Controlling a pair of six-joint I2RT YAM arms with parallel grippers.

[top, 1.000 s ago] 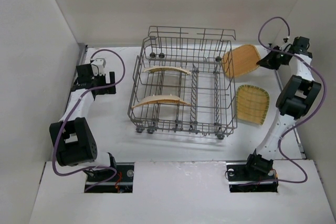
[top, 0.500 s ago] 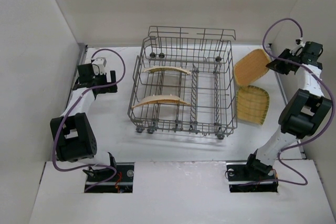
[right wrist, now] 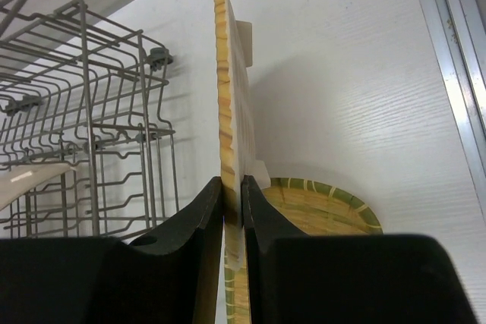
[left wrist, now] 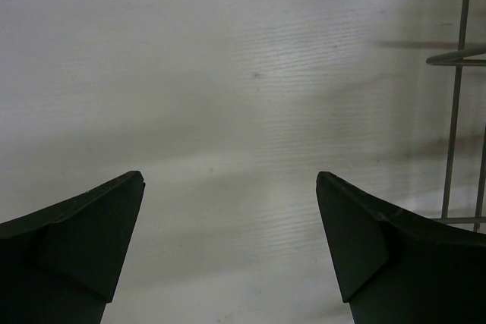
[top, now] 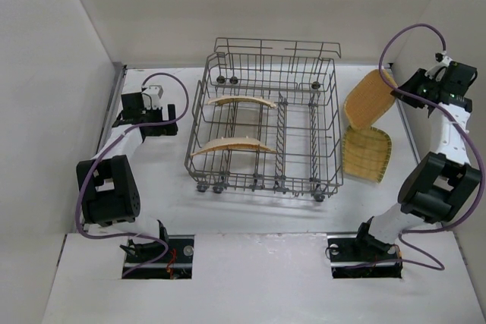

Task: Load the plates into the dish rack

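The grey wire dish rack point(top: 263, 130) stands mid-table. Two yellow-orange plates stand edge-on in its left half, one further back point(top: 241, 101) and one nearer the front point(top: 232, 146). My right gripper point(top: 396, 93) is shut on the rim of a third plate point(top: 367, 98), held tilted in the air right of the rack; it shows edge-on in the right wrist view point(right wrist: 225, 96) between the fingers point(right wrist: 206, 218). A fourth plate point(top: 365, 152) lies flat on the table below it and shows in the right wrist view point(right wrist: 326, 206). My left gripper point(top: 168, 119) is open and empty, left of the rack.
White walls close in the table at the back and both sides. A metal strip point(top: 408, 130) runs along the table's right edge. The rack's wires point(left wrist: 456, 96) show at the right edge of the left wrist view.
My right gripper has lifted the plate and carried it right, turning it more upright. My left arm has shifted slightly right toward the rack.
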